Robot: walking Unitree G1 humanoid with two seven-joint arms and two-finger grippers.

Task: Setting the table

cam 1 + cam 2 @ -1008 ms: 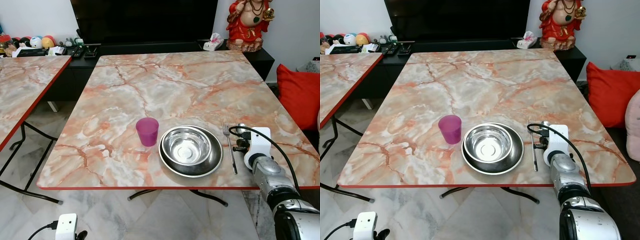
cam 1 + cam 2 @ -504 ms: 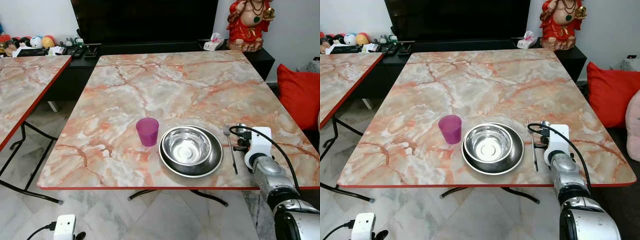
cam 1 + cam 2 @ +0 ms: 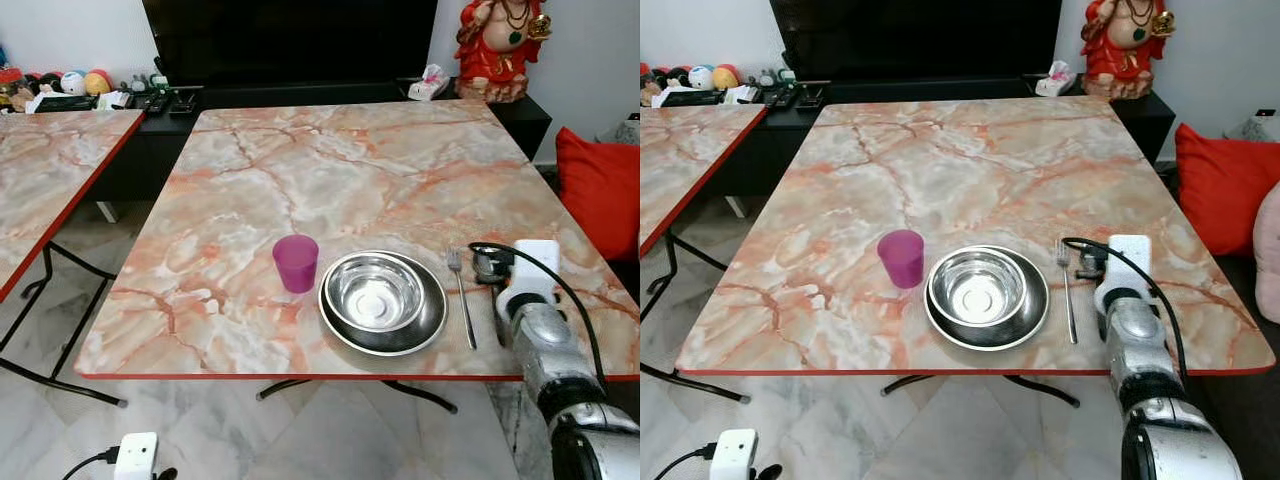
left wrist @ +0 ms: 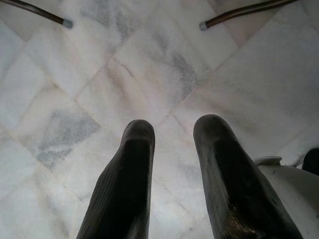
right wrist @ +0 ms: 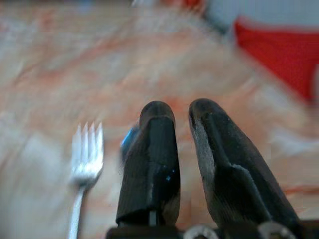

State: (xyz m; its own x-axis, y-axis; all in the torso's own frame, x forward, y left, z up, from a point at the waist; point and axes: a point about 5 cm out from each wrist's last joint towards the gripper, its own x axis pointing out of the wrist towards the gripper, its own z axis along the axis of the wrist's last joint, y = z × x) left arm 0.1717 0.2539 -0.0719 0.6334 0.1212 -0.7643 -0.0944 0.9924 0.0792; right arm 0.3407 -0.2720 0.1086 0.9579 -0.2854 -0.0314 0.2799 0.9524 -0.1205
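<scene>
On the marble-patterned table (image 3: 330, 170) stand a purple cup (image 3: 296, 262) and, to its right, a steel bowl (image 3: 375, 292) inside a steel plate (image 3: 436, 310). A fork (image 3: 462, 300) lies just right of the plate, tines away from me. My right gripper (image 3: 490, 268) hovers low over the table immediately right of the fork. In the right wrist view the gripper (image 5: 182, 112) is open by a narrow gap with nothing in it, and the fork (image 5: 84, 164) lies beside it. A small bluish glint shows past one finger; I cannot make it out. My left gripper (image 4: 172, 127) hangs open over the floor.
A second marble table (image 3: 50, 170) stands at the left across a floor gap. A red cushion (image 3: 600, 185) sits right of the table. Behind are a black cabinet (image 3: 300, 95) with clutter and a red statue (image 3: 500, 45). Table legs (image 4: 239, 12) rest on the marble floor.
My right gripper has shifted a little to the right, away from the fork. The fork, cup, bowl and plate lie where they were.
</scene>
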